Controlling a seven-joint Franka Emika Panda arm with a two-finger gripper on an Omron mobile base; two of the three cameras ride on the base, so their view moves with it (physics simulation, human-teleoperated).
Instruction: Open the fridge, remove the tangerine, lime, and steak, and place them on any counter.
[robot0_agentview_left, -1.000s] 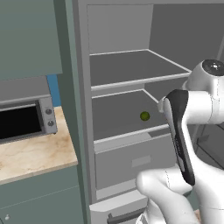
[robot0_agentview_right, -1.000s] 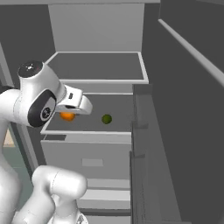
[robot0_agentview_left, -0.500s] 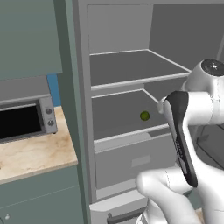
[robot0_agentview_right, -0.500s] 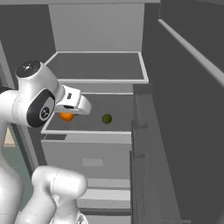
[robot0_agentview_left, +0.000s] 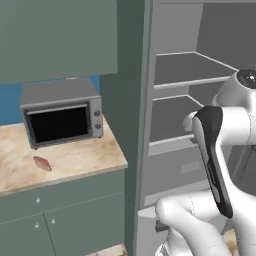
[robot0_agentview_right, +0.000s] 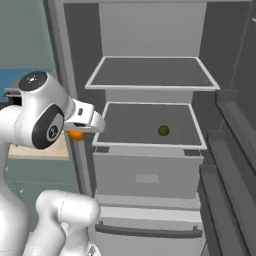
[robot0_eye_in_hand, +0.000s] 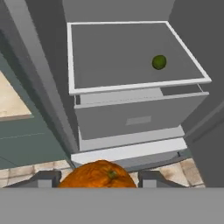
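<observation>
- Here, the tangerine (robot0_eye_in_hand: 98, 175) sits clamped between the jaws of the gripper (robot0_eye_in_hand: 98, 180), outside the fridge (robot0_agentview_right: 150, 165), just off the front left corner of the lower shelf (robot0_agentview_right: 145, 125).
- The lime (robot0_agentview_right: 163, 131) lies on that shelf, right of its middle and nearer the front edge.
- The steak (robot0_agentview_left: 42, 163) lies on the counter (robot0_agentview_left: 75, 160), in front of the microwave (robot0_agentview_left: 62, 117), towards the left.
- The fridge stands open.

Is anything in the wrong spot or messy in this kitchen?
A raw steak lies bare on the counter by the microwave, with no plate. The fridge stands open with one lime on its shelf. Nothing is spilled.
</observation>
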